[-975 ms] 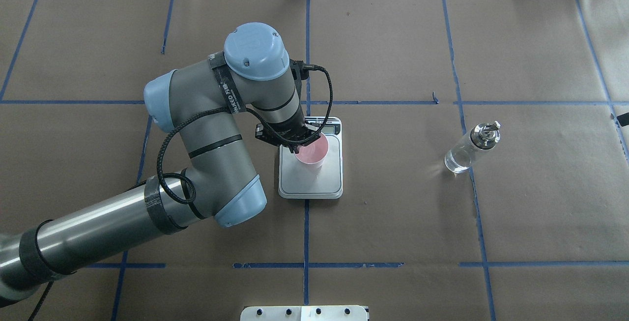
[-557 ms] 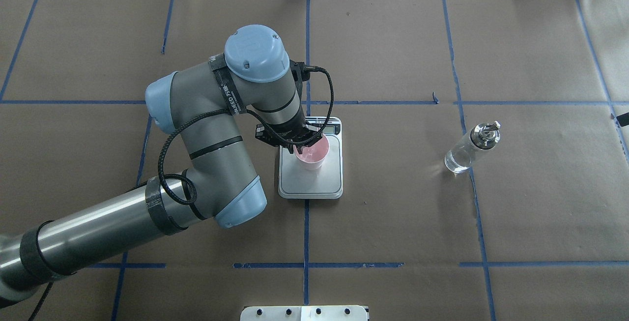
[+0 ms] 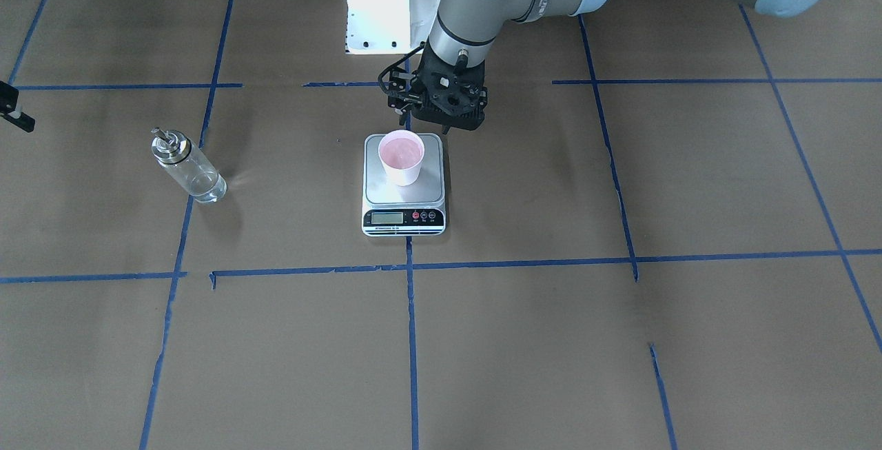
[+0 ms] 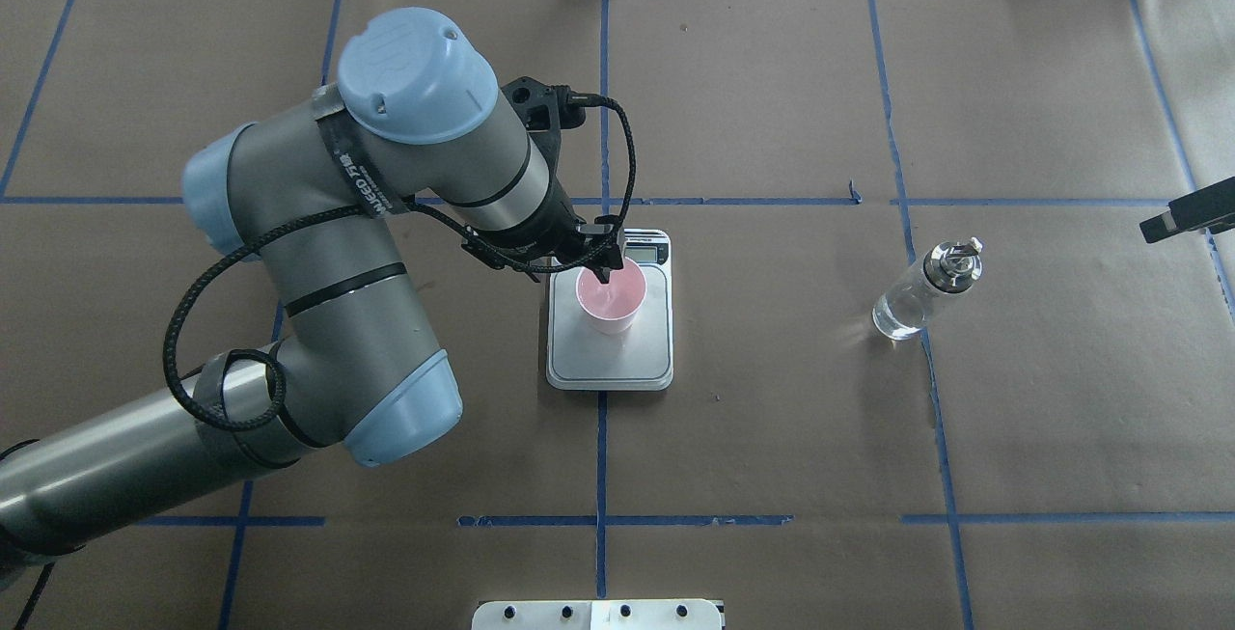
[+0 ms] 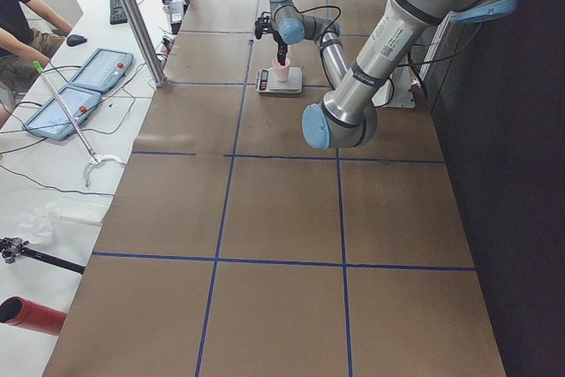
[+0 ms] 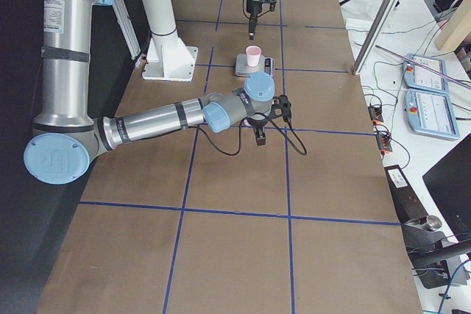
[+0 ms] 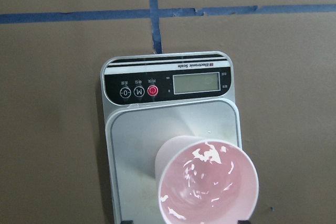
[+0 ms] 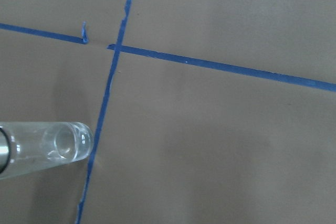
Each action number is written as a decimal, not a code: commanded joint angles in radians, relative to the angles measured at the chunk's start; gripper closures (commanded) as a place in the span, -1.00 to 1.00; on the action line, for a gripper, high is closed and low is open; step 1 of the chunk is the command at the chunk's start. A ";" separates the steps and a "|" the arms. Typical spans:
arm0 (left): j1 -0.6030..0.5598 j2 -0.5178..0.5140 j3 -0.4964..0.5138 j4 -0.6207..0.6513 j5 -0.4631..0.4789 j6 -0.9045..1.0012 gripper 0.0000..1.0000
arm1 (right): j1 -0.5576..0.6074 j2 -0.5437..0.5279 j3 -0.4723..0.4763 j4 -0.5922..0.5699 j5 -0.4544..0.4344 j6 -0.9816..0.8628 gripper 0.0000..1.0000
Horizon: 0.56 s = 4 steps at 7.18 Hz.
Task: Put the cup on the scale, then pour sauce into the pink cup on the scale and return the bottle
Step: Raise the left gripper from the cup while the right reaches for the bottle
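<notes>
The pink-lined paper cup (image 4: 610, 295) stands upright on the scale (image 4: 610, 365), free of any grip. It also shows in the front view (image 3: 402, 156) and the left wrist view (image 7: 207, 182). My left gripper (image 4: 589, 268) hovers just above and behind the cup's rim, with its fingers spread most of the way and holding nothing. The clear glass bottle (image 4: 926, 290) with a silver cap stands on the table to the right. My right gripper (image 4: 1158, 225) pokes in at the right edge, short of the bottle, and I cannot tell its state. The right wrist view shows the bottle's base (image 8: 42, 148).
Brown paper with blue tape lines covers the table. The scale's display strip (image 7: 168, 85) faces away from the robot. The white robot base (image 3: 386, 2) is behind the scale. A person sits at a side bench (image 5: 22, 24) with tablets.
My left gripper has let go of the cup, risen, and drawn back slightly. The cup stays on the scale. My right gripper has come into the overhead view at the right edge.
</notes>
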<state>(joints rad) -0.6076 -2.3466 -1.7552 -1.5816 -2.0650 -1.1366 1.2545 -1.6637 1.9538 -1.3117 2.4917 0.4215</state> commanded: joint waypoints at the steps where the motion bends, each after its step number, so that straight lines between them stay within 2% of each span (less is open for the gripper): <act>1: -0.043 0.016 -0.032 -0.001 0.002 -0.008 -0.53 | -0.097 0.001 0.103 0.062 -0.061 0.271 -1.00; 2: -0.067 0.018 -0.043 -0.001 0.000 -0.008 -0.53 | -0.216 -0.042 0.155 0.223 -0.211 0.475 -1.00; 3: -0.080 0.023 -0.043 -0.001 -0.001 -0.008 -0.56 | -0.385 -0.074 0.201 0.305 -0.419 0.584 -1.00; 4: -0.099 0.029 -0.043 -0.003 -0.003 -0.008 -0.56 | -0.508 -0.099 0.236 0.305 -0.548 0.649 -1.00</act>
<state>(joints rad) -0.6848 -2.3244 -1.7962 -1.5834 -2.0660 -1.1442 0.9084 -1.7291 2.1412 -1.0518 2.1248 0.9581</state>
